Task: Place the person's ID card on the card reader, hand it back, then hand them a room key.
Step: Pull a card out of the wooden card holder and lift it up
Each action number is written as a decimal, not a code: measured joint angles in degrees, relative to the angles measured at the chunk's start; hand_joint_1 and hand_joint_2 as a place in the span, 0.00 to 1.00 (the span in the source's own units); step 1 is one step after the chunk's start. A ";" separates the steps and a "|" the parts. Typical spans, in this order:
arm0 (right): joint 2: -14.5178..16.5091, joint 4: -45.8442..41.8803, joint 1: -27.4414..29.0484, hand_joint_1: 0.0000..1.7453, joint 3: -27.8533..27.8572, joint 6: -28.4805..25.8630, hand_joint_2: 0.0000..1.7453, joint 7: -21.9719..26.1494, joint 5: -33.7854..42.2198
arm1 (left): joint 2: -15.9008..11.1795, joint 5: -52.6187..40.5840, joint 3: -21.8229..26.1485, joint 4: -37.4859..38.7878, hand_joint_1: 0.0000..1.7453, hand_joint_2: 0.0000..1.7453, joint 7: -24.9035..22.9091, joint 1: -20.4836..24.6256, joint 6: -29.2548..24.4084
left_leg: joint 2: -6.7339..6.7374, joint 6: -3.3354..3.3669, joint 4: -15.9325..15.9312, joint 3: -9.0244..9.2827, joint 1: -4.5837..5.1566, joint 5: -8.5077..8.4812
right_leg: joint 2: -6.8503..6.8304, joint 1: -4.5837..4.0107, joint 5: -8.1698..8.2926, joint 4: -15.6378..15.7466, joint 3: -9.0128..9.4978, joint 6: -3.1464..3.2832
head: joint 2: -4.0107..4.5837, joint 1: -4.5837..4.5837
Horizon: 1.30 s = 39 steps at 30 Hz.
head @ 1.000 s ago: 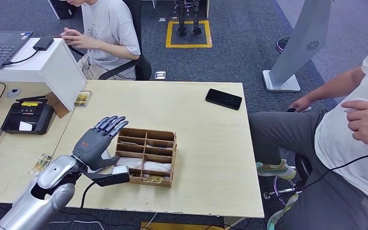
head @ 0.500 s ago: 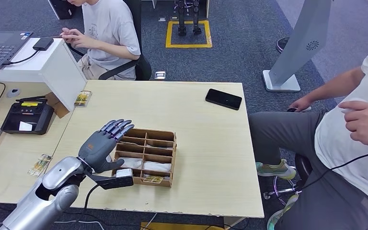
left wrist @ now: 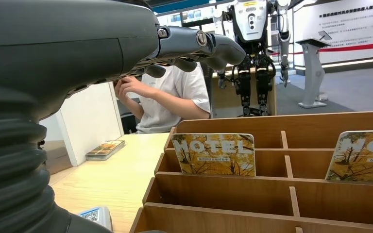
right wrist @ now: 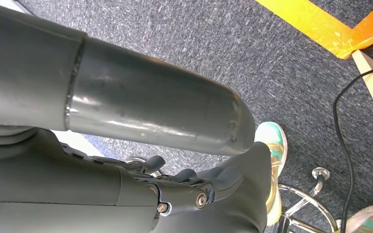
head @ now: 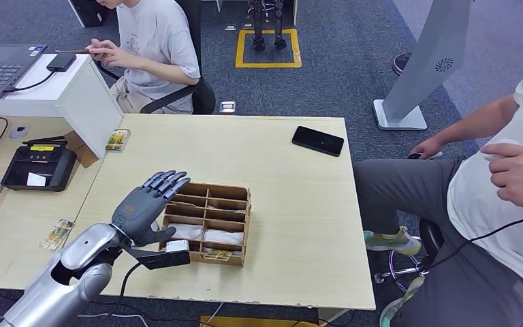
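Your left hand hovers with fingers spread and nothing in it, at the near left corner of the wooden tray. Reach in carelessly from here and you could shove the light tray across the table, or tip the key cards flat. A key card stands upright in a slot, yellow, printed MOTEL; another stands to its right. Your right hand hangs over the floor, its fingers held out open, with nothing in it.
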State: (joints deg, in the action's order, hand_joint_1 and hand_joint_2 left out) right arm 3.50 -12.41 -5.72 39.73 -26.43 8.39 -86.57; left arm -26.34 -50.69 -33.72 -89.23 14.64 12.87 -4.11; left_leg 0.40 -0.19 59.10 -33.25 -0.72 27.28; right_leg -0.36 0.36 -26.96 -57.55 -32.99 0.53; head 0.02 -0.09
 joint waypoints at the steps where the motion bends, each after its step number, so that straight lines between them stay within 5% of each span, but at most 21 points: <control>1: 0.00 0.00 0.00 0.00 -0.01 0.00 0.00 0.00 0.00 | 0.00 -0.01 -0.02 0.01 0.00 1.00 0.00 0.00 0.00 | 0.00 0.00 0.00 0.00 0.00 0.00 | 0.00 0.00 0.00 0.00 0.00 0.00 | 0.00 0.00; 39: 0.00 0.00 -0.22 0.00 -0.06 0.13 0.00 -0.02 -0.65 | 0.17 -0.10 -0.07 0.47 0.00 1.00 -0.85 0.06 -0.71 | 0.00 0.00 0.00 0.00 0.00 0.00 | 0.00 0.00 0.00 0.00 -0.01 0.00 | 0.00 0.00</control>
State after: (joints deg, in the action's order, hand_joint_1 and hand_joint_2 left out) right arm 3.50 -12.41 -5.94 39.67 -26.29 8.37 -87.22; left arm -26.17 -50.80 -33.80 -88.76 13.79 12.93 -4.82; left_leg 0.40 -0.19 59.10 -33.25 -0.72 27.28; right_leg -0.36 0.36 -26.96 -57.55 -33.00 0.53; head 0.02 -0.09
